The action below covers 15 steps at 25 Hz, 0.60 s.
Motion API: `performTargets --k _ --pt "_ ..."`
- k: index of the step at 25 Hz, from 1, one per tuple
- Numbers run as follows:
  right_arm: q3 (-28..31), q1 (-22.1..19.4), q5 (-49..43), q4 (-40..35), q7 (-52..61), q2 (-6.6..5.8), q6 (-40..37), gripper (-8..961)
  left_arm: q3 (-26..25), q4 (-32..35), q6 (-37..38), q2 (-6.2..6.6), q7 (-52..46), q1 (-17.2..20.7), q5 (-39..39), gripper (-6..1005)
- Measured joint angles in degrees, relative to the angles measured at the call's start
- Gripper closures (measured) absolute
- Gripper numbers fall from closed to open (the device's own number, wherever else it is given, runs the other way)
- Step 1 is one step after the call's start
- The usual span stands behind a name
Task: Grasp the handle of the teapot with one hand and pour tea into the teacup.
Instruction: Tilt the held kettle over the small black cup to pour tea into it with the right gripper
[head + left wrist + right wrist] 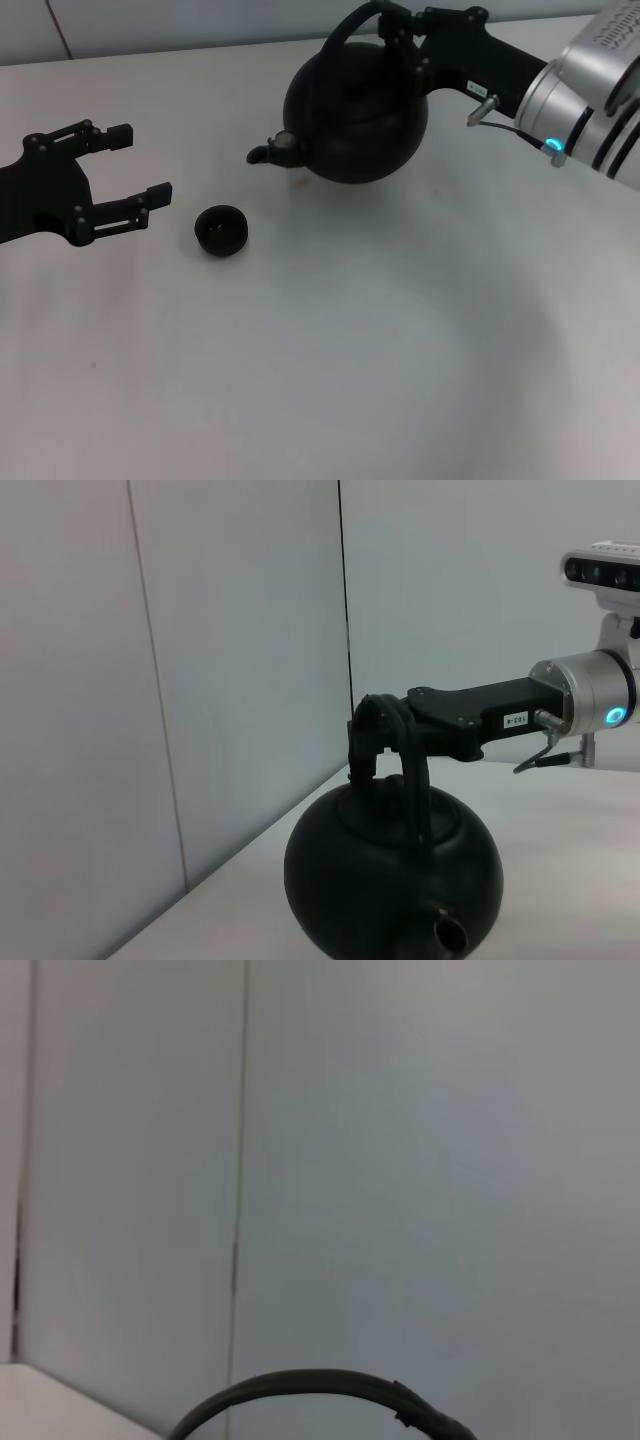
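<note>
The matte-black teapot (360, 110) is at the far middle of the table, its spout (262, 153) pointing left toward the teacup. My right gripper (395, 25) reaches in from the right and is shut on the arched handle (340, 40) at its top. The left wrist view shows the same grip (385, 725) on the handle (415, 780) above the pot (390, 880). I cannot tell whether the pot rests on the table. The small black teacup (221, 230) stands in front of and left of the spout. My left gripper (140, 163) is open and empty, just left of the cup. The right wrist view shows only the handle's arc (300, 1385).
The white table (380, 350) stretches wide in front of the pot and cup. A pale panelled wall (230, 680) stands behind the table's far edge.
</note>
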Motion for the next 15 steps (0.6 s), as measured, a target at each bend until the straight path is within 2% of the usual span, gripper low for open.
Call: performTargets --k 15 --pt "-4.53 1.55 -0.10 -1.33 -0.78 -0.10 3.61 855 -0.11 0.61 0.93 0.06 0.10 0.80 0.23 197"
